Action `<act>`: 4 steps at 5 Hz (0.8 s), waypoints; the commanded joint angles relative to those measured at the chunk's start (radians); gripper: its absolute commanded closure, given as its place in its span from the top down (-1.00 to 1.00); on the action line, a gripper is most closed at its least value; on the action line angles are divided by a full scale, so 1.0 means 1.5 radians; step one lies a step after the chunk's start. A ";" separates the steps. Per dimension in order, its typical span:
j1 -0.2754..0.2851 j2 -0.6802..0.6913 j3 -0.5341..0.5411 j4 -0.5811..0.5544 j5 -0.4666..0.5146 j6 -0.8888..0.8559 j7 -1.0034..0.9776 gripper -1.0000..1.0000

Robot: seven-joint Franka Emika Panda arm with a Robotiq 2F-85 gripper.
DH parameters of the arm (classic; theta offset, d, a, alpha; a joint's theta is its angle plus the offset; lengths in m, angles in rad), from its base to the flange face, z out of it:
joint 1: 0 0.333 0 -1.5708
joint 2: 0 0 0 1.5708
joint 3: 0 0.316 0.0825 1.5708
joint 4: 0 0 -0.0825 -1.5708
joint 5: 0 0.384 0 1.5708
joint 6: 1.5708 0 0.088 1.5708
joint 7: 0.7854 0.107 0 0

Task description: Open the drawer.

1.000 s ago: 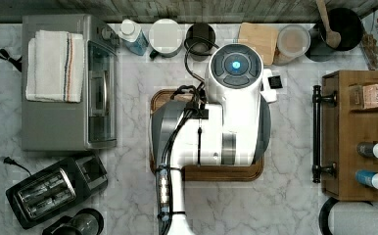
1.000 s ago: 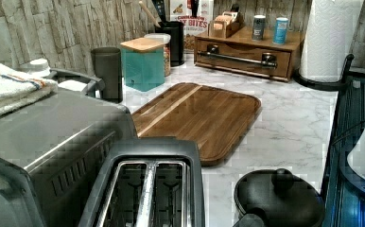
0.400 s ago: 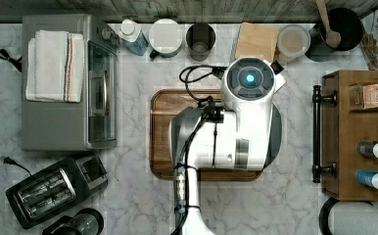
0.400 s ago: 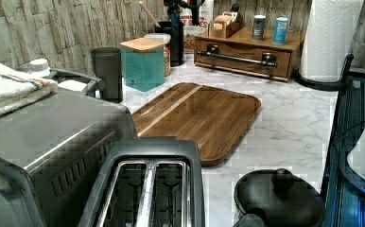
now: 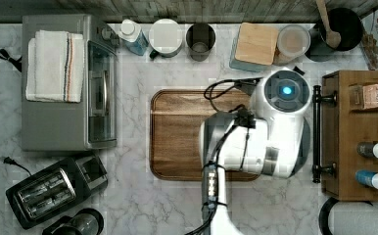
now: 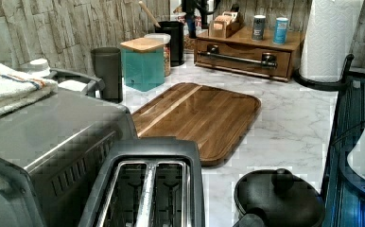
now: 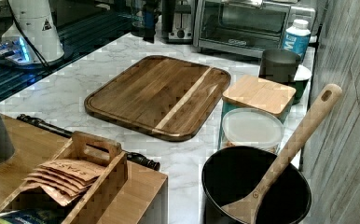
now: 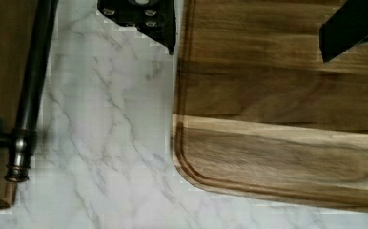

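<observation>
The drawer (image 6: pixel 243 57) is the brown wooden front of a box unit (image 5: pixel 361 134) at the top view's right, and it sits flush with the unit. Its long black bar handle (image 5: pixel 317 133) runs across the front (image 8: pixel 29 86) (image 7: pixel 87 137). My arm's white wrist (image 5: pixel 285 93) hovers over the cutting board's edge, just to the top view's left of the handle. My gripper (image 8: pixel 246 26) is open, its two black fingers (image 8: pixel 144 19) wide apart over the marble and the board with nothing between them. In the left view the gripper (image 6: pixel 193 14) hangs above the unit's left end.
A dark cutting board (image 5: pixel 192 134) lies mid-counter. A teal canister (image 6: pixel 143 64), a black pot with a wooden spoon (image 7: pixel 257 186) and cups line the wall. Jars (image 5: pixel 373 164) and a packet caddy (image 7: pixel 75 179) top the unit. A paper towel roll (image 6: pixel 329 38) stands beside it.
The arm has swung toward the top view's right, from over the board's middle to beside the drawer handle. In the left view the gripper has come in above the unit.
</observation>
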 commanded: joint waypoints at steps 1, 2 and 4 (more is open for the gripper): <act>-0.083 0.024 -0.074 -0.022 -0.032 0.134 -0.064 1.00; -0.112 0.046 -0.068 -0.018 -0.016 0.165 -0.111 1.00; -0.156 0.074 -0.047 -0.023 0.020 0.216 -0.175 1.00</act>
